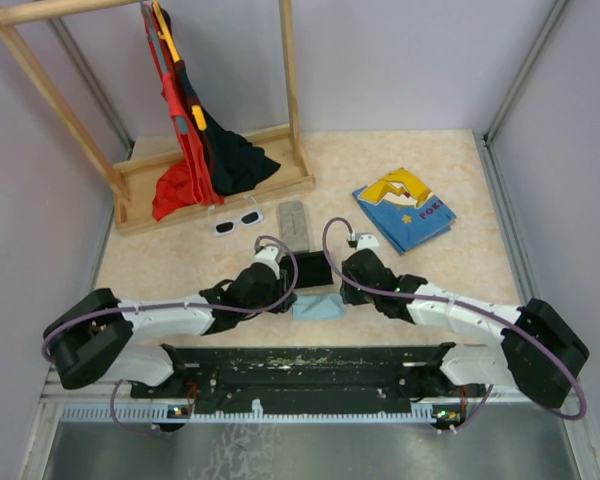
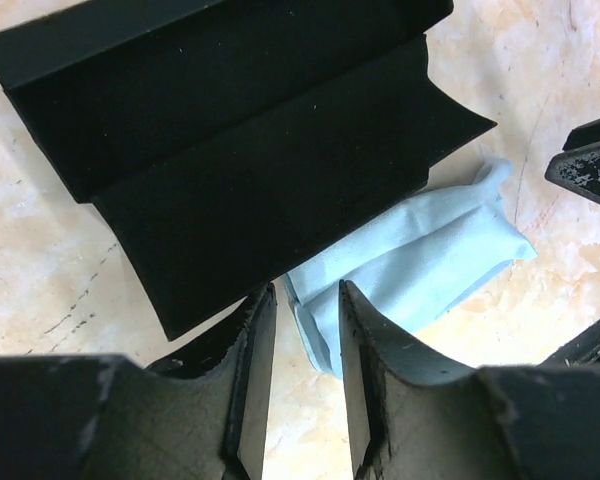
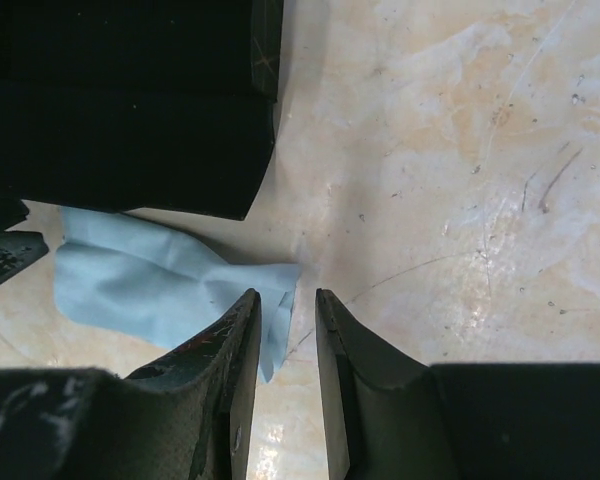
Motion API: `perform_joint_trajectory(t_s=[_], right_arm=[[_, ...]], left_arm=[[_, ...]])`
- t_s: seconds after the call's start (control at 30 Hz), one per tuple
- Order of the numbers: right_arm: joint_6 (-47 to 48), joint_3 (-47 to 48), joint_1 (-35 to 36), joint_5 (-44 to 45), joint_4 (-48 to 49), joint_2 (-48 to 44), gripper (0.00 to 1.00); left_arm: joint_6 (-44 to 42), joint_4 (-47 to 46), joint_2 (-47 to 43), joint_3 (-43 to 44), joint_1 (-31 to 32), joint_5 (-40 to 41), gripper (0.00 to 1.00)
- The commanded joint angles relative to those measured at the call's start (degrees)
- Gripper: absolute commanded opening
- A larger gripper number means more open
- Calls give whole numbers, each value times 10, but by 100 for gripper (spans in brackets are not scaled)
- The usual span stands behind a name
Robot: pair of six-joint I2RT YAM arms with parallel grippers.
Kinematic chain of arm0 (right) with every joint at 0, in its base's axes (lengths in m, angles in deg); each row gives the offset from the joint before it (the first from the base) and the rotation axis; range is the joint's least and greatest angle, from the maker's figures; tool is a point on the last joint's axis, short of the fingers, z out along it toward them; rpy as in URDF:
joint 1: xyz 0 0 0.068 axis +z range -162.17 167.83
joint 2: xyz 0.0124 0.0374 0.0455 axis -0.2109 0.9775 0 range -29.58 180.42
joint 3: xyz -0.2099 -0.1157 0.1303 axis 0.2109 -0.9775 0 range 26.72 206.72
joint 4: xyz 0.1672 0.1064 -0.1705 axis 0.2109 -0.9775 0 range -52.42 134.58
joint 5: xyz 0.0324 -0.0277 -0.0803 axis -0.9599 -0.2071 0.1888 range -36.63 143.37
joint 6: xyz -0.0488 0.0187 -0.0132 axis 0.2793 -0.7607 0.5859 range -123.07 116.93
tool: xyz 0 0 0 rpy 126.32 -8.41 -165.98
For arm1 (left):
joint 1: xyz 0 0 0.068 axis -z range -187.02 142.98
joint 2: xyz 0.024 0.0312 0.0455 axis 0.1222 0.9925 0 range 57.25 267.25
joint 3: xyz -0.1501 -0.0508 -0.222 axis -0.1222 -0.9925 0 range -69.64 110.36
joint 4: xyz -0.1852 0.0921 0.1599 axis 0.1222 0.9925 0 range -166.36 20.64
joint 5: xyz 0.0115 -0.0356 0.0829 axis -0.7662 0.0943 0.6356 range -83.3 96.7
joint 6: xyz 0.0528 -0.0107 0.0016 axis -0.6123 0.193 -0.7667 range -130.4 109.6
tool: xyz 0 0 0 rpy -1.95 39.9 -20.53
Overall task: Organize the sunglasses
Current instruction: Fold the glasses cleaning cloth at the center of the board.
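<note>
jaws slightly apart, empty, on left gripper point(image 2: 306, 300) & right gripper point(image 3: 288, 305), both at blue cloth point(image 2: 420, 260) by black case point(image 2: 250, 130); white sunglasses point(image 1: 237, 221) far left.

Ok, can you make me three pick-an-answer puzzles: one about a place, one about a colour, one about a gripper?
1. Where are the white plastic-framed sunglasses? A beside the wooden clothes rack's base; B hanging from its top rail; C in a gripper.
2. What colour is the crumpled cloth? A red; B light blue; C green.
3. The right gripper is: A clamped on the sunglasses; B clamped on the rack; C open, gripping nothing.
Answers: 1 A, they lie just in front of the rack; 2 B, it is pale blue in every view; 3 C, a gap shows between its fingers.
</note>
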Motion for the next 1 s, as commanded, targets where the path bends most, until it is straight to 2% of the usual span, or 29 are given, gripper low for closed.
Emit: perform_joint_trajectory(t_s=[0.0,0.27,0.6,0.97], right_arm=[[9,-8,-11,-23,43,-20,29],[7,-18,-14,-27,41,-33,30],[8,-19,-16,-23,30,-43,30],[7,-23,-18,-26,27,-51,30]], left_arm=[[-11,-37,19,-1,-6,-15,39],[-23,-21,56,20,-6,-23,46],[-33,18,89,49,-2,-20,48],[-26,103,112,71,50,54,47]])
